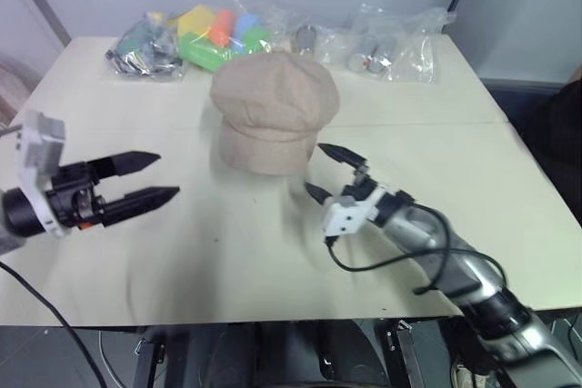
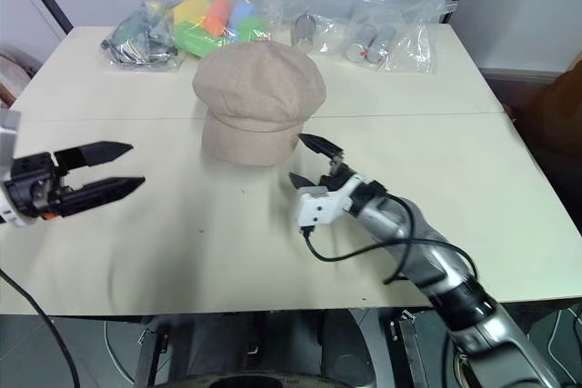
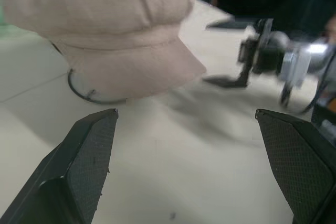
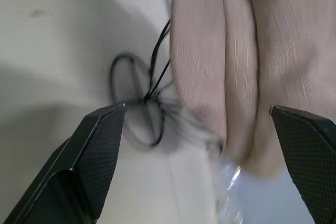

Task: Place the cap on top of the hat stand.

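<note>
My left claw (image 1: 156, 179) hangs above the pale tabletop (image 1: 473, 179) with its two black fingers spread apart and nothing between them, pointing across toward the middle. My right claw (image 1: 329, 173) sits low over the tabletop just beside the cap (image 1: 273, 106), fingers also spread and empty, aimed at the cap's brim side. The cap stands raised in the middle of the tabletop, its puffy crown covering whatever carries it. Behind it, along the far edge, lie clear bags of colourful items (image 1: 195, 35) and more clear bags with small metal pieces (image 1: 386, 47).

In my left wrist view, my two fingers frame the cap (image 3: 115, 40), and under its rim a black wire ring of the hat stand (image 3: 84, 92) rests on the tabletop. My right claw (image 3: 236, 80) appears beyond, blurred.

In my right wrist view, the cap (image 4: 236, 61) is close ahead between my spread fingers, with the hat stand's (image 4: 139, 103) thin wires and round base showing from beneath it.
</note>
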Action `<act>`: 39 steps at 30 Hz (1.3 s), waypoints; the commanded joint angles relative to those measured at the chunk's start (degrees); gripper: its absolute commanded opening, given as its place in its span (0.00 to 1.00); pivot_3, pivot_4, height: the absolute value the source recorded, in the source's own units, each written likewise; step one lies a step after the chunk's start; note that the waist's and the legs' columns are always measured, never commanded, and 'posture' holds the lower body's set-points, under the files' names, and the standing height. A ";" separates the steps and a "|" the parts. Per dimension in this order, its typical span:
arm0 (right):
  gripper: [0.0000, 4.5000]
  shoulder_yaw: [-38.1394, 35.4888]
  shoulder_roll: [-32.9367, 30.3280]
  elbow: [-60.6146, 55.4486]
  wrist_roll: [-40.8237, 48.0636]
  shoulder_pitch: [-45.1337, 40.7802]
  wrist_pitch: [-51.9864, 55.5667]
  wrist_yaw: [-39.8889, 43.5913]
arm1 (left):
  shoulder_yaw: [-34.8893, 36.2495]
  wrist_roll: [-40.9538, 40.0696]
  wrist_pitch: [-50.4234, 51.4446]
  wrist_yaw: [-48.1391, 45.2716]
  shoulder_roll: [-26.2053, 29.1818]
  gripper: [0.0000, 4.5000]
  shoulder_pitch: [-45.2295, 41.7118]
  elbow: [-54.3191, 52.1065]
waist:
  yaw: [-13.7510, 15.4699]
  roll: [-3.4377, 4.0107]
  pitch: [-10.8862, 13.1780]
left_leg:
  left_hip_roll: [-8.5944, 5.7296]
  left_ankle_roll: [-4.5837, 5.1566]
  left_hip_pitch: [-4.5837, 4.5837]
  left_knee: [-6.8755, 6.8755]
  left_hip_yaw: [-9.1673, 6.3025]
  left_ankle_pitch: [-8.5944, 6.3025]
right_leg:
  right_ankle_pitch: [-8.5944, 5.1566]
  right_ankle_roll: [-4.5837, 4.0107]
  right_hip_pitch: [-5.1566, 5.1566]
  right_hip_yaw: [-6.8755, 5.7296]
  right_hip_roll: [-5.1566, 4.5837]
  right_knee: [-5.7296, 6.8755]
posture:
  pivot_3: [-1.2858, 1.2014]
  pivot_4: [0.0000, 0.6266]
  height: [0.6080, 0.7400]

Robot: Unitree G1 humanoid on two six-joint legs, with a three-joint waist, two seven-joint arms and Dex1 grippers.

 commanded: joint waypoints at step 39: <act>0.98 -3.74 -1.25 26.11 3.63 -8.06 -28.04 -1.85 | -4.39 3.13 -0.76 -1.30 0.92 1.00 -9.13 2.85 | 0.01 0.00 0.00 | 0.13 -0.09 0.01 -0.11 -0.13 0.05 | 0.06 -0.05 -0.02 0.01 0.17 0.06 | 0.52 0.24 1.00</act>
